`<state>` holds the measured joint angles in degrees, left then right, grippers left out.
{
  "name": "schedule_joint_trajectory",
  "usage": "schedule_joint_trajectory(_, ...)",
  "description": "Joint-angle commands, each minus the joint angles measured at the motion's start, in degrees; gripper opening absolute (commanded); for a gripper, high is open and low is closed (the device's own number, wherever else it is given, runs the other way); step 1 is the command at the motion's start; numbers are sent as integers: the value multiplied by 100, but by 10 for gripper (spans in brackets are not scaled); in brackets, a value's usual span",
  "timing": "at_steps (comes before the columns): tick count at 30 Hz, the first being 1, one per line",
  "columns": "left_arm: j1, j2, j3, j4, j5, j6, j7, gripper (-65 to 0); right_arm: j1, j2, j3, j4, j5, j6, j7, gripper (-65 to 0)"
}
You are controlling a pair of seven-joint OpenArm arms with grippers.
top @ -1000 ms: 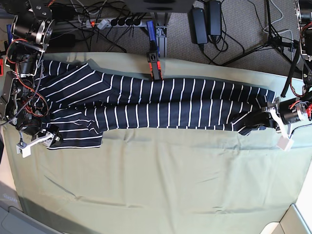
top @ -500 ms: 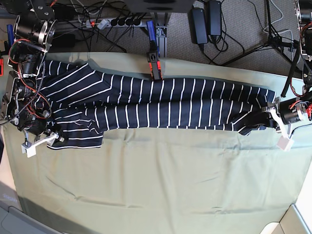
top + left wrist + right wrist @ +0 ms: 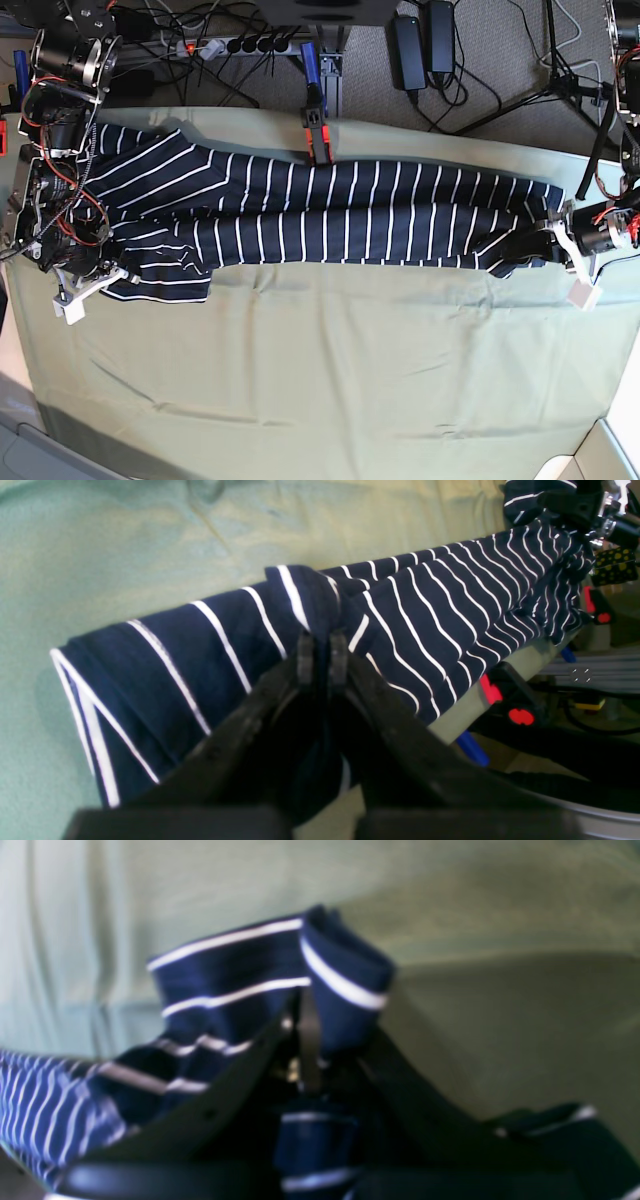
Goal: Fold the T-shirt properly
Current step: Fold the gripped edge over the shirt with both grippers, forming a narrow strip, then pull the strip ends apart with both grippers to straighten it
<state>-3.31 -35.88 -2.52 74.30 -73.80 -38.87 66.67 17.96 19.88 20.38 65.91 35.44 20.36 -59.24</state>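
Left wrist view: the left tool [image 3: 320,647] is clamped on the T-shirt [image 3: 425,610] hem.

Right wrist view: the right tool [image 3: 320,1040] pinches a sleeve fold.

Base view: the shirt lies along the far tabletop [image 3: 330,380]; next, I reckon, the left tool opens to regrasp.

No readable text, label, brand, number or sign appears in any view (the T-shirt [image 3: 330,210] shows only white stripes, and the power strip [image 3: 235,44] at the far left edge carries no legible marking).
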Motion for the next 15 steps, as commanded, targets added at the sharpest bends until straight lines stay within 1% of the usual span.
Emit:
schedule_joint_trajectory(1,-96,-114,-39,85,-118,-113,-37,-650,66,94,11,308,138,369,24,-650)
schedule_joint_trajectory(5,-94,-114,-39,87,-164,-113,66,-650,-400,133,13,1274,271,369,-284,-650)
schedule_joint_trajectory(8,-94,-118,-39,85,-181,-113,131,-650,-933,223,13,1851,315,367,-293,-650)
schedule_joint_trajectory(12,-94,-181,-39,85,-184,-113,229,-650,-1681,234,37,2621,348,367,-289,-650)
schedule_joint_trajectory(15,-96,-243,-39,87,-372,-113,542,-650,-2229,232,116,3195,361,367,-264,-650)
